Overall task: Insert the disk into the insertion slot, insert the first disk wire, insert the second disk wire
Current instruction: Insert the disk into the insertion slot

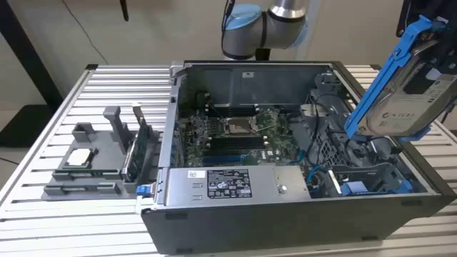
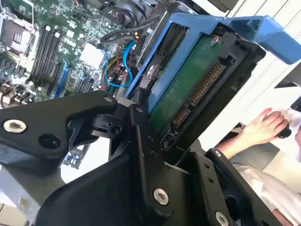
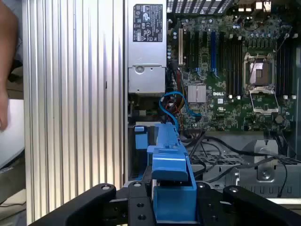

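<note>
One gripper is clenched on the disk, jaws pressing its blue carrier frame from both sides. Disk hangs tilted above the open computer case, at the exterior view's right. Case contains motherboard, power supply, blue cables.

Universal Robots arm — grey-and-blue joint at rear of exterior view. Gripper black, linkage fingers closed on disk — grip at its connector end, seen in both wrist views; disk held aloft, tilted.
</note>
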Motion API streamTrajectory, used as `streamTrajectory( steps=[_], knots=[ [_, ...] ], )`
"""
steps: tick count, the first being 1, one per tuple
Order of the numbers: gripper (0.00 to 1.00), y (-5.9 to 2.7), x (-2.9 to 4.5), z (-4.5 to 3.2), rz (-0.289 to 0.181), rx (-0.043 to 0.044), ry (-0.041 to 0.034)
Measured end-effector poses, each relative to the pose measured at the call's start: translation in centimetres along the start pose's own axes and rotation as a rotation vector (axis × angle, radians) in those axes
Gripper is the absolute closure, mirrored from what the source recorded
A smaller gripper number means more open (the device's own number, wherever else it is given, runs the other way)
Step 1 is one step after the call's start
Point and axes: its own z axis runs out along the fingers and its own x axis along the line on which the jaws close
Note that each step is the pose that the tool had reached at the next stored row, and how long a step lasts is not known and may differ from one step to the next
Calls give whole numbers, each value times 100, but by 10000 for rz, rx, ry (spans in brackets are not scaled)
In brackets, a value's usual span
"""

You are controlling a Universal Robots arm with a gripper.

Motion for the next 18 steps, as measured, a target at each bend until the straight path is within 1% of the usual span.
streamTrajectory(
  steps=[8,18],
  knots=[
    [67,0,0,11,0,0,0],
    [67,-3,5,74,0,0,2]
  ],
)
